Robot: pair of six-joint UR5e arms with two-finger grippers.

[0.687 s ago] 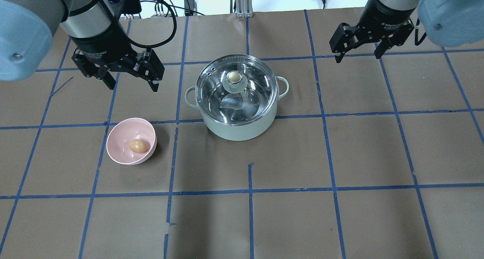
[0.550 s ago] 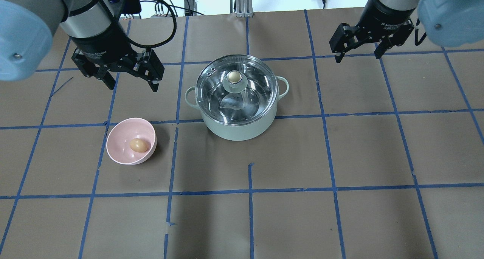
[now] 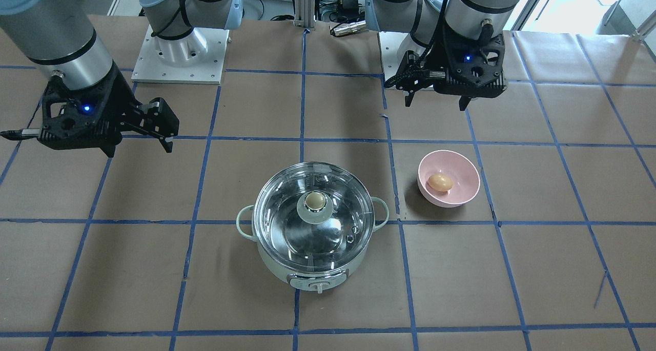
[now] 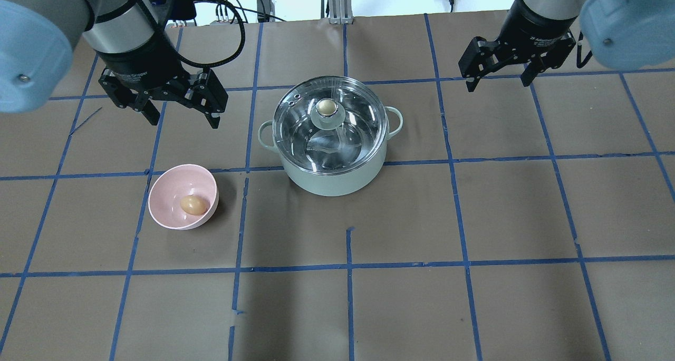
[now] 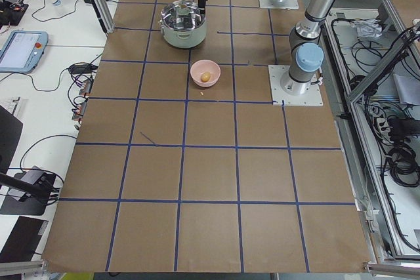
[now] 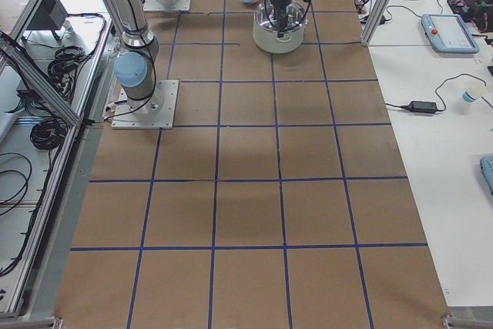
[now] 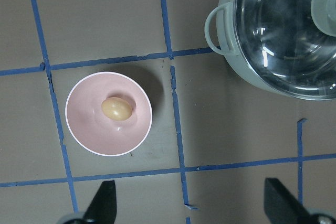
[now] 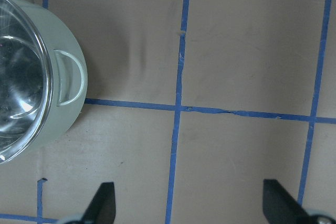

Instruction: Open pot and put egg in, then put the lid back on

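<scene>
The mint-green pot [image 4: 332,179] stands mid-table with the clear glass lid [image 4: 348,139] on it, its cream knob [image 4: 326,107] on top. The brown egg [image 4: 193,204] lies in a pink bowl [image 4: 158,192] to the pot's near left. My left gripper [image 4: 184,119] hovers open and empty behind the bowl, left of the pot. My right gripper [image 4: 498,84] hovers open and empty to the pot's far right. The left wrist view shows the egg [image 7: 116,109], the bowl [image 7: 84,135] and the pot [image 7: 236,72]. The right wrist view shows the pot's side [image 8: 60,119].
Brown paper with a blue tape grid covers the table [image 4: 474,218]. Cables and a mounting post [image 4: 337,2] lie at the far edge. The arm bases [image 3: 179,54] stand on the robot's side of the table.
The right gripper has shifted very slightly. The left gripper, pot, lid, bowl and egg stay where they were.
</scene>
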